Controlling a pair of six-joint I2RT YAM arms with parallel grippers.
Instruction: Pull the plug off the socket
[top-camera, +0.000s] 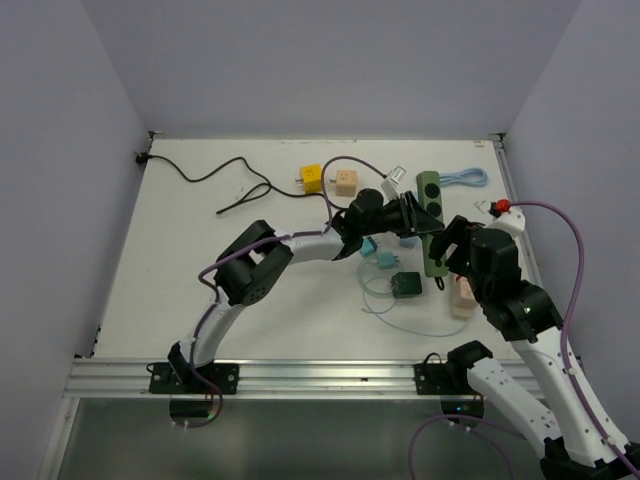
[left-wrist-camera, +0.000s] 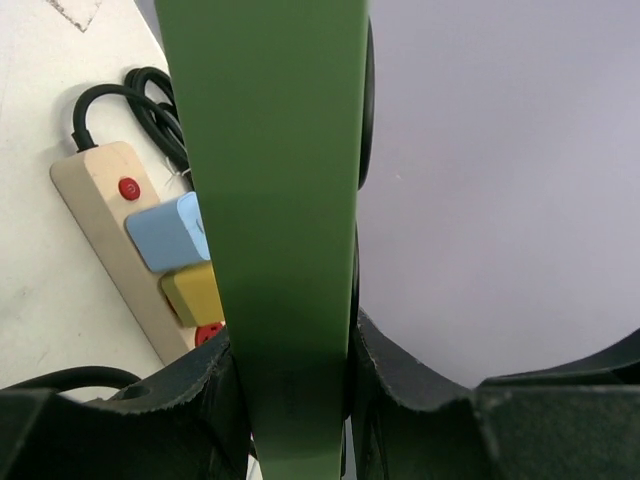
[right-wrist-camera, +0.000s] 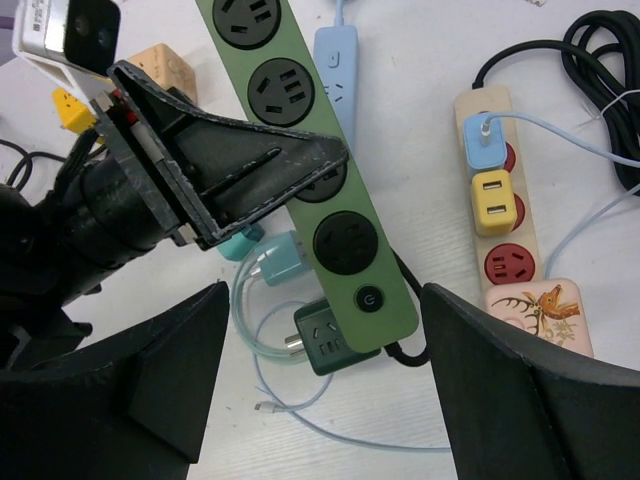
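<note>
Your left claw (right-wrist-camera: 320, 170) is pinched across the long dark green socket (right-wrist-camera: 345, 245), one ridged black finger lying over its face between two outlets. In the left wrist view the strip fills the gap between the pads as a smooth matte green band. Your right claw (right-wrist-camera: 322, 295) is spread wide and grips nothing, its two black fingers hanging either side of the strip's switch end.

The socket is held slantwise above the white table (right-wrist-camera: 450, 400). It shows round black outlet faces in a row and a round power button at its near end. A dark green plug cube (right-wrist-camera: 330, 340) lies on the table at that end, partly under the strip's edge, with metal prongs pointing left. A teal plug (right-wrist-camera: 280, 265) lies just beside the strip's left edge, ringed by a thin pale cable (right-wrist-camera: 300, 405).

To the right, well apart, a beige power strip (right-wrist-camera: 480, 105) holds a light blue cube (right-wrist-camera: 487, 145) and a yellow cube (right-wrist-camera: 495, 200), with a red outlet below them. A pink cube (right-wrist-camera: 540, 310) printed with a deer touches its near end. A light blue strip (right-wrist-camera: 340, 70) lies behind the socket.
</note>
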